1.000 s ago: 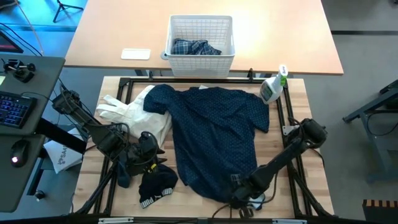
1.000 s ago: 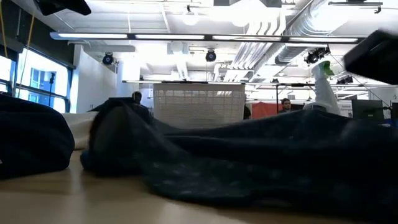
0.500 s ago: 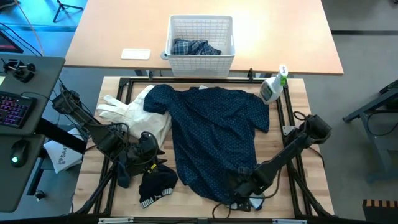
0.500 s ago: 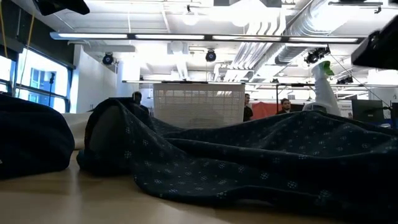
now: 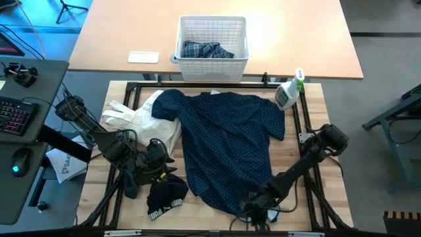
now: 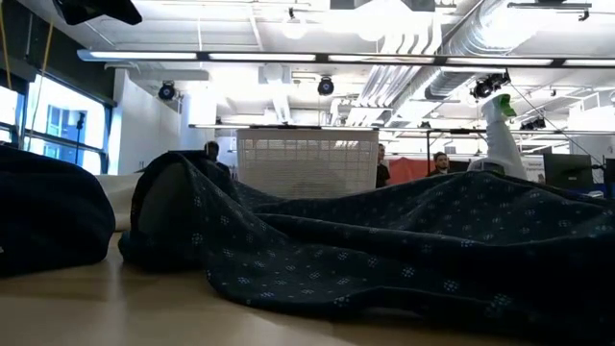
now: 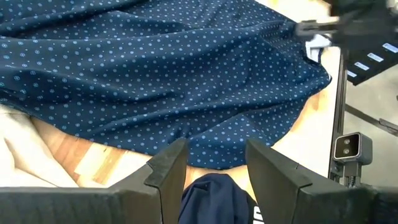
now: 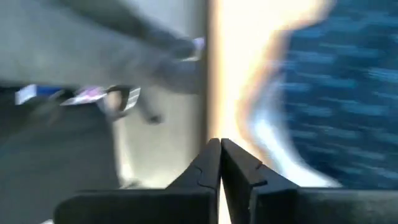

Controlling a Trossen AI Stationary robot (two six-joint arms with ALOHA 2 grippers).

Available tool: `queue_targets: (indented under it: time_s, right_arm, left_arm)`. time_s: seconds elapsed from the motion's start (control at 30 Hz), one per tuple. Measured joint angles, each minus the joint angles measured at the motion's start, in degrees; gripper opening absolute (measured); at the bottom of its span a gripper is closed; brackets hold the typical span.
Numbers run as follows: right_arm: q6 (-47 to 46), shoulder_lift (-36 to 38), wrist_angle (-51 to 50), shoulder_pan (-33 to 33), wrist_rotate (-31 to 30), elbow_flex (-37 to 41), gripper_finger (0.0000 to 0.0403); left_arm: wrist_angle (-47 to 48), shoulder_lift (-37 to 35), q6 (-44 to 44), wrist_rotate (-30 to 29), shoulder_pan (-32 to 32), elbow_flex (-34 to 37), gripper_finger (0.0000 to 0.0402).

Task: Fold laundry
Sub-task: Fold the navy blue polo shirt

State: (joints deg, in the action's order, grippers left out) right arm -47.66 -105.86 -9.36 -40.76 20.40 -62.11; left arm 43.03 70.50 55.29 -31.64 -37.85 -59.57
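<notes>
At the near edge of the table, the navy dotted shirt lies spread face-down or face-up (cannot tell which), collar toward the white basket, hem toward the front rail. Plaid shirt sits inside the basket. Cream garment lies beside the navy shirt's left sleeve, overlapped by it. Small black piece rests just beside the hem, on the left.

Right end effector is at the hem's right corner, low on the table. In the right wrist view its fingers are clenched tip to tip, with no cloth visible between them; the blue fabric lies off to one side. Judgement: the pinch closed on nothing, so the hem corner is not yet held.

Left end effector waits near the hem's left side, jaws partly apart, with a dark blue piece lying between the fingers; whether it is gripped I cannot tell.

Notes for doing the step well:
- Reopen the right jaws and approach the hem corner from outside the fabric, one finger sliding under the edge, then close.
- Keep the tips flat to the table so only one layer of cloth gets caught.
- Confirm cloth shows between the tips before lifting.
- Lift low and carry the hem toward the collar, so the shirt does not drag sideways.
- Spray bottle stands near the right sleeve; keep the arm's sweep away from it.
- Risk: the black piece may get dragged into the fold.
</notes>
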Motion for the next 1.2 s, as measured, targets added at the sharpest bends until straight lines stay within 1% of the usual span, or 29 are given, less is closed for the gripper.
queue_targets:
  time_s: [0.1,0.17,0.2,0.27,0.37,0.43,0.5,0.57,0.67,0.77,0.83,0.87,1.0,1.03,1.1,1.2]
  right_arm:
    - [0.08,0.52,1.12,-0.25,5.91,-2.01,0.0018]
    - [-0.06,1.47,0.2,-0.54,6.96,-2.92,0.0018]
    - [-0.96,2.11,-1.32,-0.6,6.2,-3.15,0.0016]
    - [-3.62,3.35,-6.26,-0.64,2.56,-3.18,0.0012]
    - [-6.3,4.75,-15.96,-0.69,-6.02,-2.95,0.0016]
    - [-5.02,5.1,-19.65,-0.69,-10.55,-2.94,0.0028]
    - [-1.76,5.01,-21.73,-0.71,-13.91,-2.94,0.0049]
    - [1.03,4.14,-21.86,-0.85,-15.86,-2.94,0.0073]
    - [4.51,1.9,-21.29,-0.89,-15.54,-2.94,0.0104]
    - [8.88,-0.03,-19.95,-1.22,-14.11,-2.94,0.0115]
    - [9.38,-0.98,-20.05,-1.54,-14.16,-2.94,0.0107]
    - [9.28,-1.16,-20.36,-1.68,-14.21,-2.93,0.0096]
    - [8.04,-0.96,-20.82,-1.78,-14.27,-3.04,0.0019]
    - [7.59,-0.96,-20.92,-1.74,-14.16,-3.25,0.001]
    - [6.3,-0.96,-21.17,-1.73,-13.75,-4.11,0.0011]
    - [5.19,-0.65,-22.38,-1.83,-12.22,-7.1,0.0003]
  left_arm:
    - [0.0,0.0,0.0,-0.02,0.0,0.0,0.0151]
    - [0.0,0.0,0.0,-0.04,0.0,0.0,0.0151]
    - [0.0,0.0,0.01,-0.04,0.0,0.0,0.0151]
    - [-0.05,0.0,0.01,-0.04,0.0,0.0,0.0151]
    - [-0.08,0.0,0.01,-0.04,0.0,0.0,0.0151]
    - [-0.06,0.0,0.01,-0.04,0.0,0.0,0.0151]
    - [-0.05,0.0,-0.01,-0.07,0.0,0.0,0.0151]
    - [-0.04,0.0,0.0,-0.07,0.0,0.0,0.0151]
    - [-0.03,0.0,0.01,0.0,0.0,0.0,0.0151]
    - [-0.02,0.0,0.06,0.04,0.0,0.0,0.0151]
    - [-0.04,0.0,0.06,0.04,0.0,0.0,0.0151]
    - [-0.02,0.0,0.05,0.04,0.0,0.0,0.0151]
    - [-0.02,0.0,0.01,0.07,0.0,0.0,0.0151]
    - [0.02,0.0,-0.01,0.07,0.0,0.0,0.0151]
    - [0.02,0.0,-0.25,0.07,0.0,0.0,0.0151]
    - [0.0,-0.02,-0.9,0.11,0.0,0.0,0.0151]
